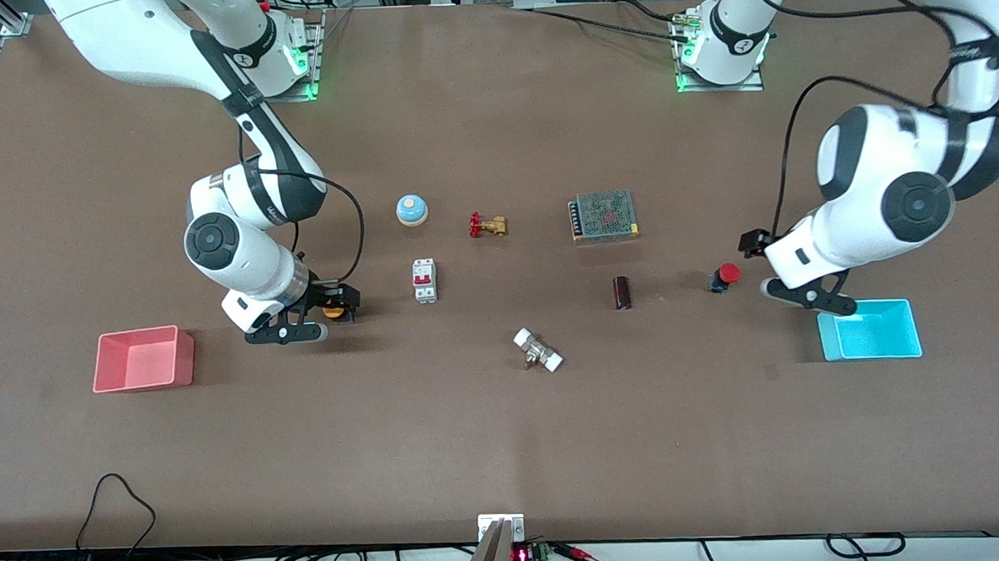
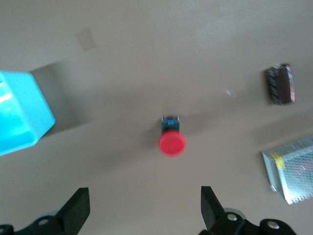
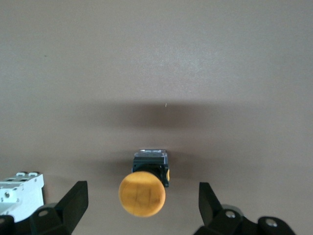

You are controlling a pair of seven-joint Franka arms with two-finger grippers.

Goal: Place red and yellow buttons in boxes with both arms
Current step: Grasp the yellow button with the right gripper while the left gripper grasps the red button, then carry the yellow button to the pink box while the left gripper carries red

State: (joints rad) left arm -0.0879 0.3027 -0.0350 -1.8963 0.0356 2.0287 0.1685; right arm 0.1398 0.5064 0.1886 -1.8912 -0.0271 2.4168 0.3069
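The yellow button lies on the table near the pink-red box. My right gripper is open and low over it. In the right wrist view the orange-yellow cap sits between the open fingertips of the right gripper, untouched. The red button lies near the cyan-blue box. My left gripper is open and empty over the table beside it. In the left wrist view the red button lies ahead of the left gripper, and the cyan box shows at the edge.
Mid-table stand a blue-domed bell, a brass valve with a red handle, a meshed metal power supply, a white breaker, a dark cylinder and a white-ended fitting.
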